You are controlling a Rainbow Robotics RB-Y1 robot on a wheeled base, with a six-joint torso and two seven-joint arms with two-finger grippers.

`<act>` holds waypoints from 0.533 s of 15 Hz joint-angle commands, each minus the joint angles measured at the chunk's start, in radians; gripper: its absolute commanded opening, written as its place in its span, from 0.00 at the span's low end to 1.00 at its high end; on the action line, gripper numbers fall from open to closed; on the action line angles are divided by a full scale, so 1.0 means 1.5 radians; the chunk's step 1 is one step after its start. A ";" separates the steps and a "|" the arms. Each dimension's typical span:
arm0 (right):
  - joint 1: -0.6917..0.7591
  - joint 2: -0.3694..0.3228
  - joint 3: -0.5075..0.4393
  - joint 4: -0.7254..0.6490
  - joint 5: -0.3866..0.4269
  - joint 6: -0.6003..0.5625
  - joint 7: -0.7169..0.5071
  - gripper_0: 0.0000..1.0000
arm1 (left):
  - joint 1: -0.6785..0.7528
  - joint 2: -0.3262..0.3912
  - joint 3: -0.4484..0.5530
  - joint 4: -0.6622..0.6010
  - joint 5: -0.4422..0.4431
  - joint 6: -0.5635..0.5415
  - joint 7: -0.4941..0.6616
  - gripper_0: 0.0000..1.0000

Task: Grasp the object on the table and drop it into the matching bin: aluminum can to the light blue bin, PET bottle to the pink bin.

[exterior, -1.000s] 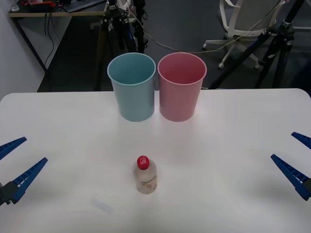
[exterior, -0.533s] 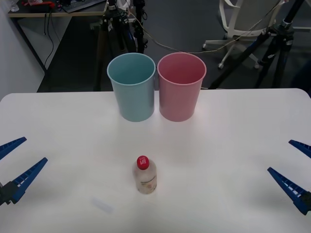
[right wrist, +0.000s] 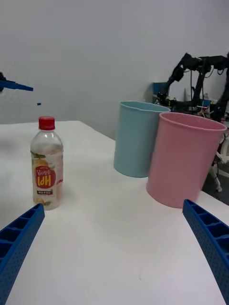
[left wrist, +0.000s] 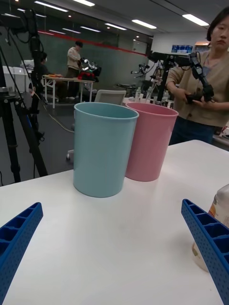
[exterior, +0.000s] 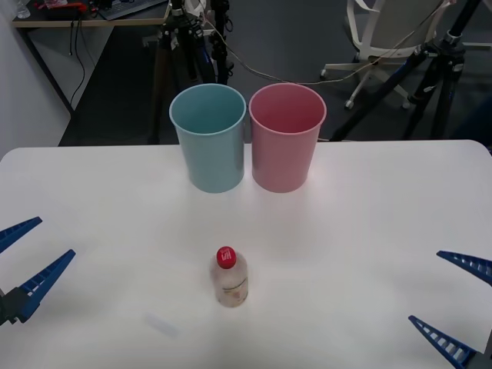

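A small clear PET bottle [exterior: 230, 280] with a red cap and pale label stands upright near the middle of the white table [exterior: 115, 207], and the right wrist view shows that bottle [right wrist: 46, 164] too. Behind it stand the light blue bin [exterior: 209, 137] and the pink bin [exterior: 285, 137], side by side at the far edge. My left gripper [exterior: 23, 257] hovers open at the left edge, far from the bottle. At the right front corner my right gripper [exterior: 455, 304] is open, its fingers pointing toward the bottle. In the left wrist view the bottle [left wrist: 220, 208] peeks out behind a finger.
Tripods, cables and a chair stand on the floor behind the table. Wide bare tabletop lies between each gripper and the bottle. A faint pale mark [exterior: 161, 326] lies on the table left of the bottle.
My right gripper has moved toward the table's front edge and slightly inward. The left gripper, bottle and bins have stayed put.
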 commanded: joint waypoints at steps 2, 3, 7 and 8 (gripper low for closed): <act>-0.023 -0.023 0.039 0.051 0.004 -0.041 0.009 1.00 | 0.000 0.000 0.000 0.000 0.000 0.000 0.000 1.00; -0.028 -0.027 0.055 0.052 0.004 -0.037 0.013 1.00 | 0.000 0.000 0.000 0.000 0.000 0.000 0.000 1.00; -0.076 -0.045 0.170 0.055 0.004 0.018 0.038 1.00 | 0.000 0.000 0.000 0.000 0.000 0.000 0.000 1.00; -0.097 -0.052 0.200 0.055 0.005 0.029 0.044 1.00 | 0.000 0.000 0.000 0.000 0.000 0.000 0.000 1.00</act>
